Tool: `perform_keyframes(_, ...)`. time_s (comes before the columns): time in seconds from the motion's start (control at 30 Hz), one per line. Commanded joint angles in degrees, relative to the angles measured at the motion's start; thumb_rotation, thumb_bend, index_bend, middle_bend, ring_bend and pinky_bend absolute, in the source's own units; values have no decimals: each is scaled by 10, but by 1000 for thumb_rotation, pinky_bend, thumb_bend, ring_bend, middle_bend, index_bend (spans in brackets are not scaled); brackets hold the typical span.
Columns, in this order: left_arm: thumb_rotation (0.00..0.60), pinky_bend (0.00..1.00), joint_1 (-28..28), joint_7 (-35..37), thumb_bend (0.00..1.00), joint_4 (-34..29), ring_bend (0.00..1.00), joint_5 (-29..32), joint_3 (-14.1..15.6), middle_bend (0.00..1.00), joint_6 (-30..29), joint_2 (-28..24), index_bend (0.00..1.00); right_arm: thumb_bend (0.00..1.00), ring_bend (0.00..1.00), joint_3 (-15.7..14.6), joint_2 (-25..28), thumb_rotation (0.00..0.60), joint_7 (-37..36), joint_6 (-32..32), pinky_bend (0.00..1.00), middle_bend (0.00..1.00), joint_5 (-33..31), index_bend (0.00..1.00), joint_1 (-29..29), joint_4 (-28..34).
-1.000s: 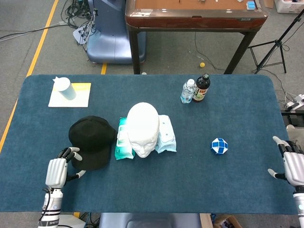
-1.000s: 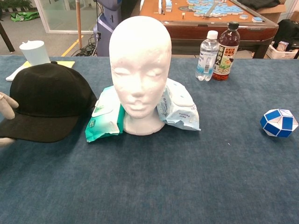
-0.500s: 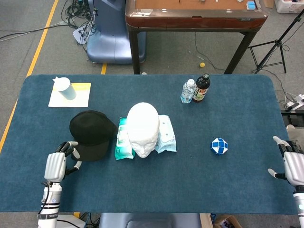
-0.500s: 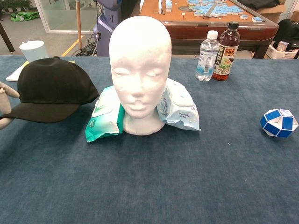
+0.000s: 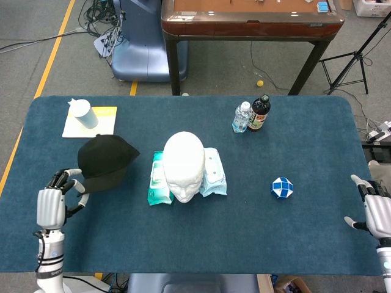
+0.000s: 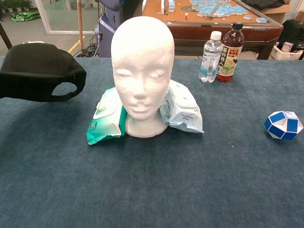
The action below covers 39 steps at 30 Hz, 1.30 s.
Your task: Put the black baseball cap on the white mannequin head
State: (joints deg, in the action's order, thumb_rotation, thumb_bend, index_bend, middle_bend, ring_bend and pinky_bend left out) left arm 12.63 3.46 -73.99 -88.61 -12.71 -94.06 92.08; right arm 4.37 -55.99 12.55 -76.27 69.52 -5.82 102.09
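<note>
The black baseball cap (image 5: 104,161) hangs lifted off the table at the left, tilted, its back opening showing in the chest view (image 6: 40,71). My left hand (image 5: 54,202) pinches its brim at the lower left in the head view; the hand is out of the chest view. The white mannequin head (image 5: 184,163) stands upright mid-table, face toward me (image 6: 142,71), to the right of the cap and apart from it. My right hand (image 5: 376,210) hovers above the table's right edge with fingers spread, holding nothing.
Two wet-wipe packs (image 6: 105,116) lie at both sides of the mannequin's neck. A water bottle (image 5: 242,117) and a dark bottle (image 5: 259,112) stand behind it. A blue-white puzzle ball (image 5: 281,187) lies at the right. A white cup (image 5: 82,112) stands on a paper sheet, back left.
My left hand has risen and pulled left, taking the cap up off the table and tilting it. The right hand has not moved.
</note>
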Motion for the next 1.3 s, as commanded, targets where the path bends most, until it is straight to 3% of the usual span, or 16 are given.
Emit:
perform_keyframes(0.03, 600, 419, 11, -7, 567, -8, 226, -1, -19, 352, -7, -19, 760, 0, 127, 0, -1, 600, 1, 1, 311, 213, -2, 69, -1, 0)
perform_keyframes(0.3, 600, 439, 38, -14, 559, -19, 243, 1, -51, 387, -13, -48, 817, 0, 127, 0, -3, 600, 7, 4, 311, 213, -6, 69, -3, -1)
perform_keyframes(0.7, 600, 458, 82, -31, 506, -11, 266, -29, -70, 431, -31, -60, 854, 0, 127, 1, -3, 600, 7, 2, 311, 213, -8, 69, -3, -1)
perform_keyframes(1.0, 600, 468, 144, -56, 490, -5, 277, -71, -74, 448, -9, -74, 868, 0, 127, 2, -3, 600, 8, 2, 311, 213, -10, 69, -3, -1)
perform_keyframes(1.3, 600, 472, 219, -76, 490, 7, 297, -78, -97, 477, 15, -47, 869, 0, 127, 2, -2, 600, 8, 2, 311, 213, -11, 69, -4, 0)
